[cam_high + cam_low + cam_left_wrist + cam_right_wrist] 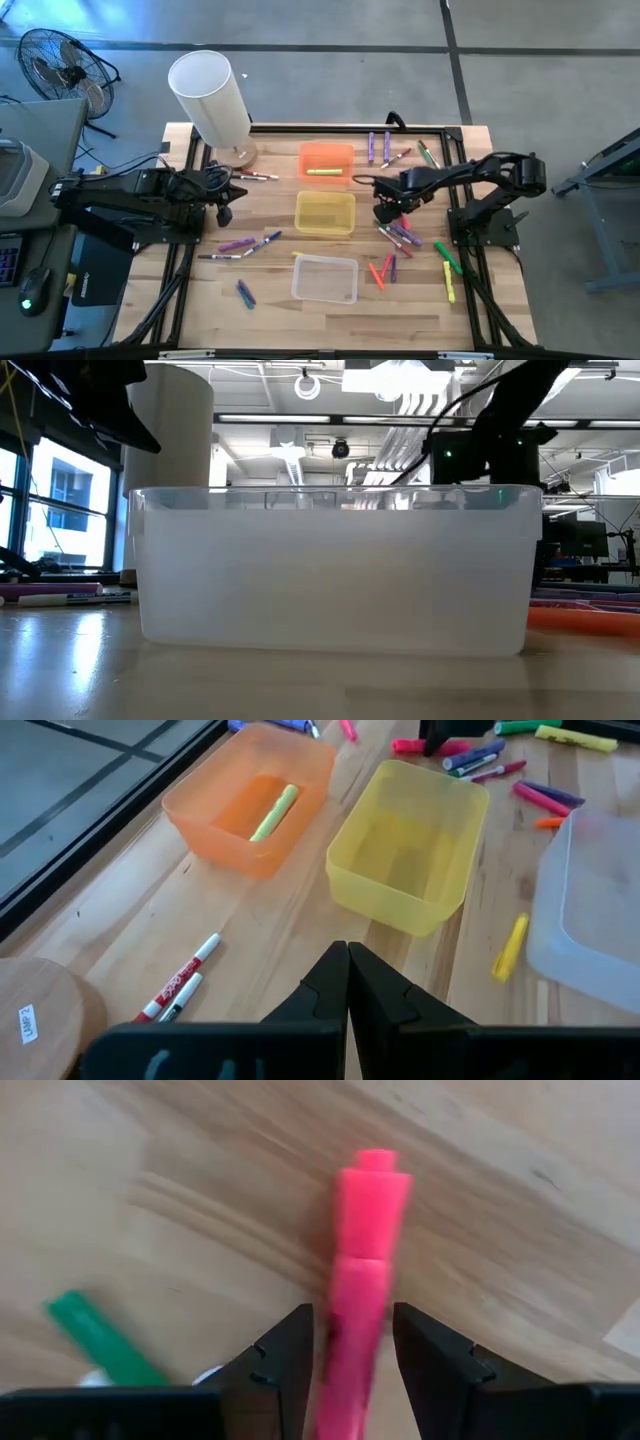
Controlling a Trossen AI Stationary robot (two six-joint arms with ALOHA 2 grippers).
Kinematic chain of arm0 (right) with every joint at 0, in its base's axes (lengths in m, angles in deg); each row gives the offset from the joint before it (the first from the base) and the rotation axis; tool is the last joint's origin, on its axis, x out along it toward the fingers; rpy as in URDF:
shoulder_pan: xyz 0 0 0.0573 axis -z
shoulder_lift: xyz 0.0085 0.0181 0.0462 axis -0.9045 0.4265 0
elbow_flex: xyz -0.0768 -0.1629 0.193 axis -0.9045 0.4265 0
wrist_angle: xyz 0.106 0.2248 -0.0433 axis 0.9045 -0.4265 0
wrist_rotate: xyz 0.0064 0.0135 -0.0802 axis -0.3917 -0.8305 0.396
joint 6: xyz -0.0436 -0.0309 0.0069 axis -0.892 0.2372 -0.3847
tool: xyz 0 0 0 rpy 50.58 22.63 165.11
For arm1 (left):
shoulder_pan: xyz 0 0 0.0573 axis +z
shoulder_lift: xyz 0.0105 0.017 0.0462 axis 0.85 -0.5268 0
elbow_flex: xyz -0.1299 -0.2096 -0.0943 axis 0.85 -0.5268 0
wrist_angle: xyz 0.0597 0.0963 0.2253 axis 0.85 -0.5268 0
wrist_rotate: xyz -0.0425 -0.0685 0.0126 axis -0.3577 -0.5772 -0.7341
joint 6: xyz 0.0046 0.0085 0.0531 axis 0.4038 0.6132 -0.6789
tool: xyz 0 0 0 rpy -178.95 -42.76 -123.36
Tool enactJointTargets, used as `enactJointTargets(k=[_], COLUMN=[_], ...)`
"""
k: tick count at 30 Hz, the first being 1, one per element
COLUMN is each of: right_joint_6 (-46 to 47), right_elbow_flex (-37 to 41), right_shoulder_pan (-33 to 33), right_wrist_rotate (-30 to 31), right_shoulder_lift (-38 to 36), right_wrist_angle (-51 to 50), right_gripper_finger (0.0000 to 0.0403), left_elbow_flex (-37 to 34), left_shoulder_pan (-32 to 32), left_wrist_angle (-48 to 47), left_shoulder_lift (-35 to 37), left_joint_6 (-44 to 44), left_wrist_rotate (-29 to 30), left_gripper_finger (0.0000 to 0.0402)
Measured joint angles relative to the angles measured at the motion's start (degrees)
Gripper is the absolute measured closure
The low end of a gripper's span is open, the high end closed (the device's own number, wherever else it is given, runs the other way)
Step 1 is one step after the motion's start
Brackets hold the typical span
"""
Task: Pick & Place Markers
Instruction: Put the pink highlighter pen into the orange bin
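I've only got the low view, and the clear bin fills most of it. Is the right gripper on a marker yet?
Observer: The right gripper is down beside the yellow bin, its open fingers either side of a pink marker. I cannot tell whether they are touching it.
Operator: Has anything gone into a bin?
Observer: One yellow-green marker lies in the orange bin. The left gripper waits shut on its own side of the table.
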Motion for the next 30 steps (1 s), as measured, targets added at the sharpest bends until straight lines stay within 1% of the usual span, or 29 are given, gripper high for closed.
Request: enactJointTargets(k=[2, 4, 8, 9, 13, 15, 18, 21, 24, 27, 30], right_joint_6=[0.00, -0.58, -0.96, -1.42, -4.02, -6.02, -9.64, -14.83, -23.81, -32.75, -40.29], right_elbow_flex=[1.10, 2.18, 2.99, 3.05, 1.33, -0.62, -5.68, -12.03, -21.38, -31.58, -42.65], right_shoulder_pan=[-0.02, -0.07, -0.04, -0.04, -0.03, 0.05, 1.10, 2.98, 5.67, 8.58, 10.70], right_wrist_rotate=[0.64, 0.89, 1.46, 1.59, 2.09, 3.61, 5.38, 8.97, 12.25, 13.18, 12.91], right_shoulder_lift=[-0.19, -0.26, -0.31, -0.44, -0.81, -1.58, -4.97, -6.97, -7.99, -5.33, 0.68], right_wrist_angle=[0.70, 1.45, 3.05, 3.31, 2.39, 1.61, -1.59, -4.92, -5.52, -5.39, -5.61], right_gripper_finger=[0.0277, 0.0290, 0.0345, 0.0352, 0.0352, 0.0352, 0.0352, 0.0352, 0.0352, 0.0352, 0.0352], left_elbow_flex=[0.00, 0.00, 0.00, 0.00, 0.00, 0.00, 0.00, 0.00, 0.00, 0.00, 0.00], left_shoulder_pan=[0.00, 0.00, 0.00, 0.00, 0.00, 0.00, 0.00, 0.00, 0.00, 0.00, 0.00], left_wrist_angle=[0.02, 0.02, 0.02, 0.02, 0.02, 0.02, 0.07, 0.15, 0.17, 0.23, 0.24], left_shoulder_lift=[0.00, 0.00, 0.00, 0.00, 0.00, 0.00, 0.00, 0.00, 0.00, 0.00, -0.04], left_joint_6=[-0.47, -0.49, -0.51, -0.51, -0.51, -0.51, -0.40, -0.34, -0.34, -0.32, -0.32], left_wrist_rotate=[-0.21, -0.26, -0.27, -0.27, -0.28, -0.28, -0.29, -0.31, -0.31, -0.31, -0.27], left_gripper_finger=[0.0401, 0.0401, 0.0401, 0.0401, 0.0401, 0.0401, 0.0401, 0.0401, 0.0401, 0.0401, 0.0401])
